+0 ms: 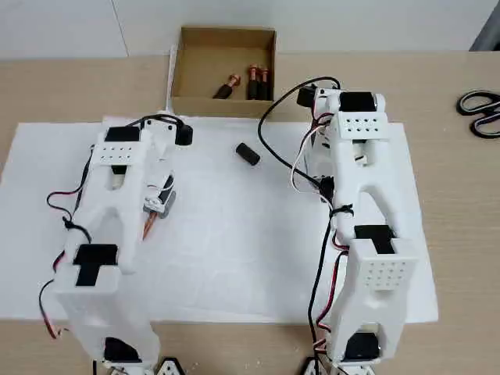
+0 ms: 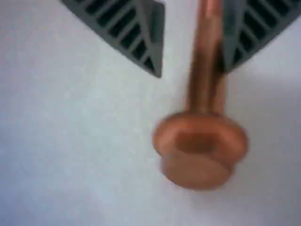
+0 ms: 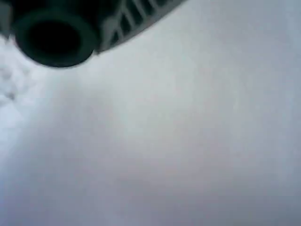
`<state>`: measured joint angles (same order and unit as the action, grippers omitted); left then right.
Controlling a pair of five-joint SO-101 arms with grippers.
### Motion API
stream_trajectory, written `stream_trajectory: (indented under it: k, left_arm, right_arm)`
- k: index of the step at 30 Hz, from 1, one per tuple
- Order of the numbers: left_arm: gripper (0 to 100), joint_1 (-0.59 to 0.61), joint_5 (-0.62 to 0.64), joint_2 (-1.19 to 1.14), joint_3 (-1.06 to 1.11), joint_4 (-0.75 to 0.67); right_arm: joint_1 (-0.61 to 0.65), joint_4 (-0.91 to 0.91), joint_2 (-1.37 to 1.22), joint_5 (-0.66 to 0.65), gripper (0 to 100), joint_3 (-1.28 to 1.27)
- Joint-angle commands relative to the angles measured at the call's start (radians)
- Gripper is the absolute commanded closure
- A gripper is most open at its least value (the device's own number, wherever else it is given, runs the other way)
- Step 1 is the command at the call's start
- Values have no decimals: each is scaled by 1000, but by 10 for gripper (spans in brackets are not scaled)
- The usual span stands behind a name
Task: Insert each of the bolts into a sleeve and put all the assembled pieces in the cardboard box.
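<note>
**Left gripper (image 2: 190,71) stood open about a bolt (image 2: 200,150); right gripper (image 3: 61,23) held a sleeve (image 3: 52,41)**

In the left wrist view the two ribbed fingers (image 2: 127,28) stood wider apart than the bolt's copper shaft. The shaft ran between them, close against one finger and with a plain gap to the other, so the jaws were not closed on it. The flanged head lay clear of the fingertips, over the white mat (image 2: 70,155). From above, the bolt stuck out at a slant from under the left arm (image 1: 117,195), on the mat's left half, plain end toward the arm's base. Whether it rested on the mat could not be told.

The right gripper was closed on a black sleeve, seen end-on with its bore facing the camera. One ribbed finger (image 3: 136,16) pressed against its side; the other was hidden. The sleeve hung above the mat. In the high view the right arm (image 1: 367,180) stretched over the mat's right half.

A second sleeve (image 1: 248,154) lay on its side on the mat between the arms, toward the far edge and touching neither gripper. The box (image 1: 207,66) sat on the table (image 1: 62,86) just past that edge. Three assembled pieces (image 1: 254,82) lay inside, near its front wall: two close together and a third slanted beside them. Scissors (image 1: 478,112) lay on the table, well right of the mat.
</note>
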<state>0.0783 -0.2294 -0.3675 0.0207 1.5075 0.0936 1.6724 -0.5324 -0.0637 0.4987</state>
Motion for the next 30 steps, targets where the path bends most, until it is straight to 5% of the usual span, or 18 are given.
stream_trajectory:
  k: [1,30]
  left_arm:
    - [915,3,8,-18,-77,-9]
    - [944,-3,29,-63,-110,-46]
  right_arm:
    - [-7,7,68,-2,995,5]
    - [-4,4,68,0,995,5]
